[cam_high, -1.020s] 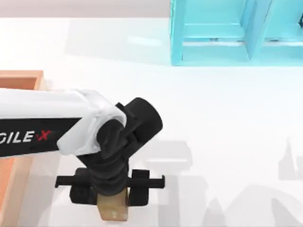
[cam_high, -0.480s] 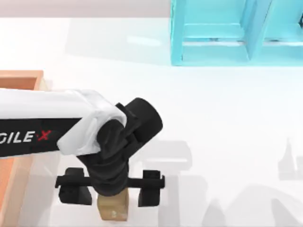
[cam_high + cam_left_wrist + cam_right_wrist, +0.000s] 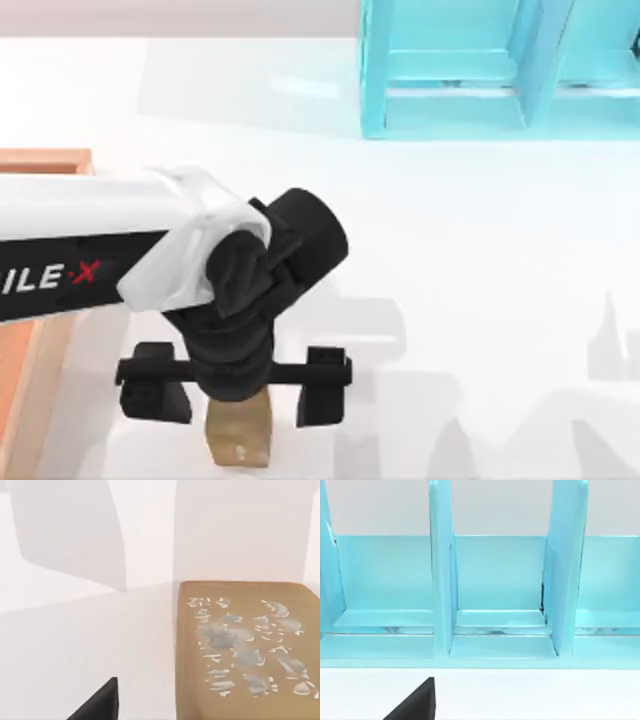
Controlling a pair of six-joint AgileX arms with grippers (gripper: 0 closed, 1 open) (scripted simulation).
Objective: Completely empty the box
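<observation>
Top view has the left arm reaching in from the left, its tool hanging over a small tan cube near the lower edge of the picture. The two black fingers are spread wide, one on each side of the cube with a gap to it on both sides, so nothing is pinched. The cube rests on the white worktop, outside the box, whose tan rim and orange-brown floor lie at the far left, partly under the arm.

As a judgement, the cube appears to be already out of the box and set down, so that piece of the job looks done. How much is left cannot be told, since most of the box floor is off-picture or hidden by the arm.

Left wrist view looks down on the cube's tan top face, mottled with pale marks, lying on the worktop with one dark fingertip at the frame edge.

A light blue shelf unit stands at the back of the worktop, well apart from the cube; the right wrist view faces its open compartments. Whether the right arm's tool is spread or closed cannot be told. Nothing stands between the left tool and the box.
</observation>
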